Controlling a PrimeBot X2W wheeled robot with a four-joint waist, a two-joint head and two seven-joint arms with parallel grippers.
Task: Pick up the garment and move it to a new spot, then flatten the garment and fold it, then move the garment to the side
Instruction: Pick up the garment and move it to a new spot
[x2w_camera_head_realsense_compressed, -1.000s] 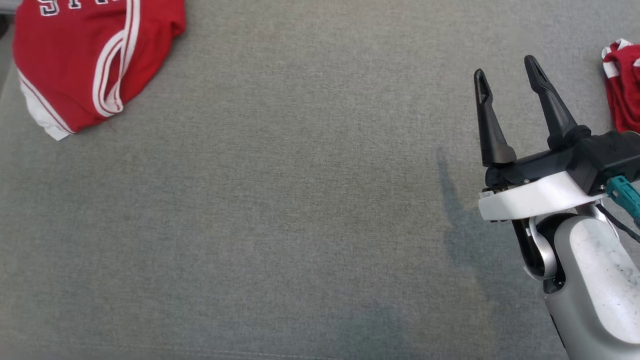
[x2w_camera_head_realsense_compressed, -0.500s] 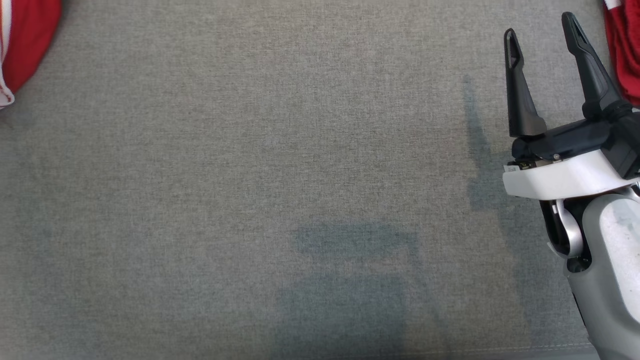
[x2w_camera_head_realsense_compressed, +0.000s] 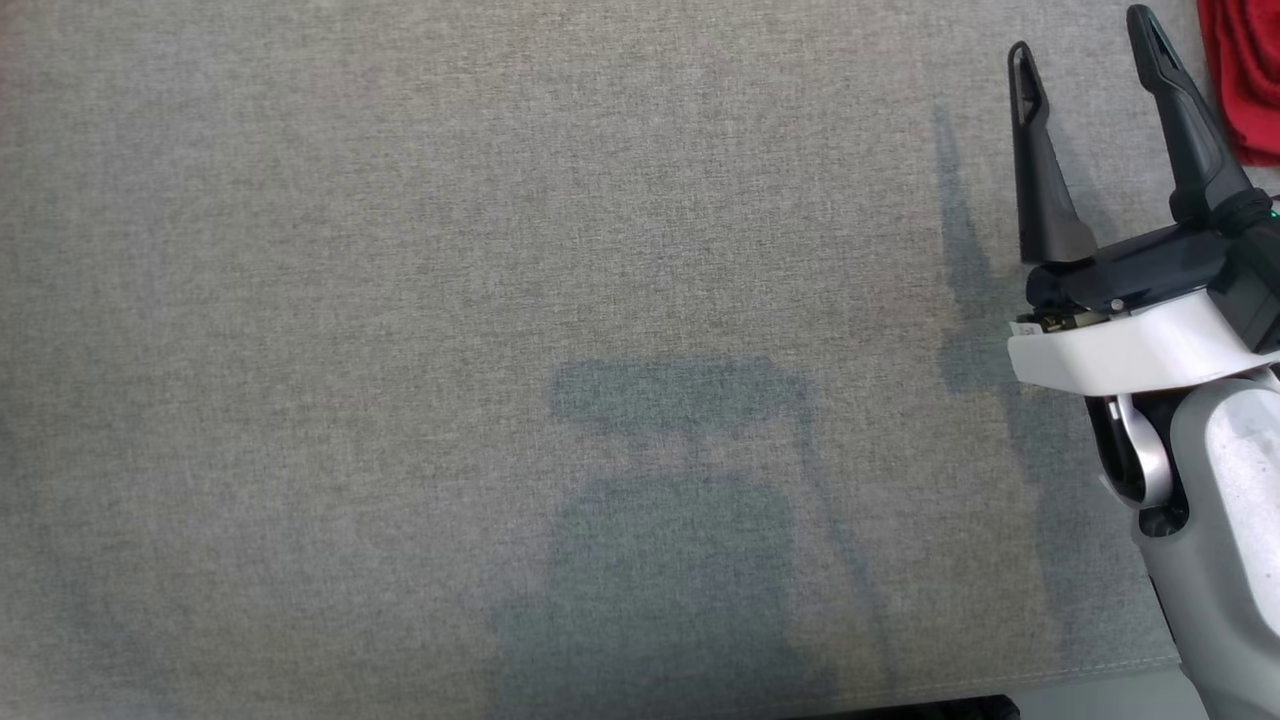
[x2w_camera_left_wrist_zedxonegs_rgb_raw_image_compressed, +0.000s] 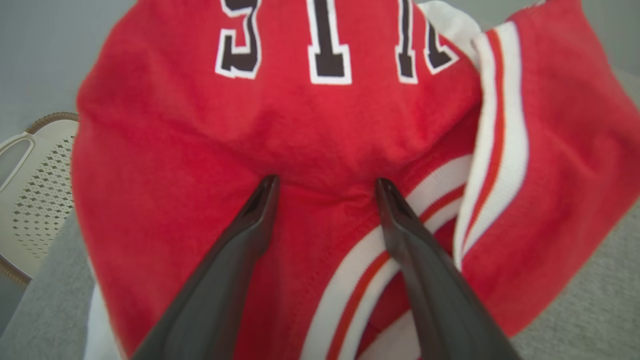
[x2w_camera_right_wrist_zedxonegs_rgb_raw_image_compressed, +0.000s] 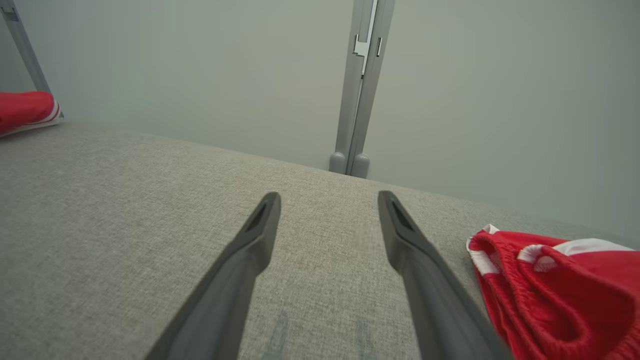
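A red garment (x2w_camera_left_wrist_zedxonegs_rgb_raw_image_compressed: 325, 120) with black-and-white lettering and white-and-red stripes lies bunched on the grey cushion, seen close up in the left wrist view. My left gripper (x2w_camera_left_wrist_zedxonegs_rgb_raw_image_compressed: 325, 182) is open, its two fingertips spread wide and resting against the fabric, nothing pinched between them. In the right wrist view the same garment's edge (x2w_camera_right_wrist_zedxonegs_rgb_raw_image_compressed: 25, 110) shows far to the left. My right gripper (x2w_camera_head_realsense_compressed: 1080, 35) is open over bare cushion at the right, also seen as the right gripper (x2w_camera_right_wrist_zedxonegs_rgb_raw_image_compressed: 327, 196). A second crumpled red garment (x2w_camera_head_realsense_compressed: 1245, 80) lies just right of it, with its elastic waistband (x2w_camera_right_wrist_zedxonegs_rgb_raw_image_compressed: 560, 295) showing.
The grey fabric surface (x2w_camera_head_realsense_compressed: 500, 250) spreads wide across the head view, with its front edge (x2w_camera_head_realsense_compressed: 1080, 665) at the bottom right. A pale perforated basket (x2w_camera_left_wrist_zedxonegs_rgb_raw_image_compressed: 35, 195) stands off the cushion's left side. A grey post (x2w_camera_right_wrist_zedxonegs_rgb_raw_image_compressed: 362, 75) rises against the wall behind.
The head camera has swung, so the lettered garment has slid out of its picture at the left. Both grippers stay open. The right gripper now sits closer to the crumpled red garment.
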